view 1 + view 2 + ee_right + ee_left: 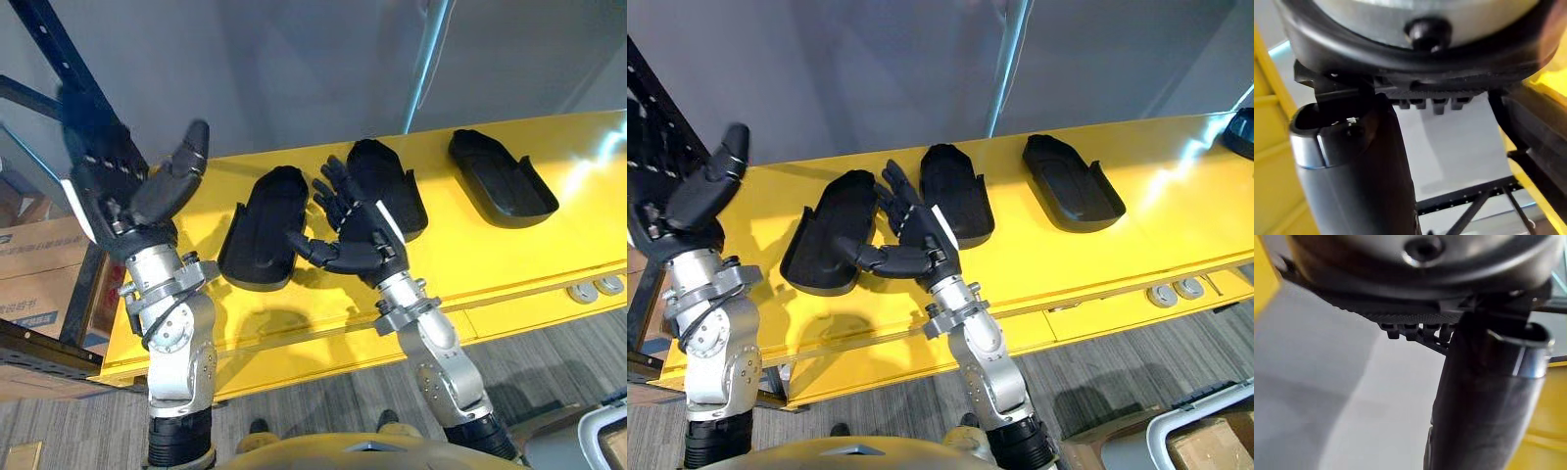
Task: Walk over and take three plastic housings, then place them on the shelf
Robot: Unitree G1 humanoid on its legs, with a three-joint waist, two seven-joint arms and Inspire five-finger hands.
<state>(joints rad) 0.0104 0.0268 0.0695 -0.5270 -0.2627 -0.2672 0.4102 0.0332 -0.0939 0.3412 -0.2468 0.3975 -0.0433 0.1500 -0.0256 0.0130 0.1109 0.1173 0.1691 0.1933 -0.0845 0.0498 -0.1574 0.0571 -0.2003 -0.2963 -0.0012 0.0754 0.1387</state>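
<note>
Table: big yellow table (529,259) runs across in front of us, with a grey wall behind it.
Shelf frame: dark blue metal upright (49,59) with a row of holes, standing off the table's left end.
Boxes: closed cardboard boxes (39,274) sit low by that frame, so we can't tell what's inside.
Housings: all three black plastic shells lie on the table in a loose row, hollow side up, and all we see inside is their own bare walls.
Left housing (263,230): nearest the table's front edge and tilted a bit.
Middle housing (397,186): just beside the left one, partly behind our right hand.
Right housing (502,178): just beside the middle one, further along to the right.
Left hand (127,191): raised over the table's left end, fingers straight and spread, thumb out, nothing in it.
Right hand (358,240): up over the gap between the left and middle housings, fingers relaxed and apart, thumb pointing toward the left housing, gripping nothing.
Discs: two small round silver discs (584,292) on the table's front ledge, far right.
</note>
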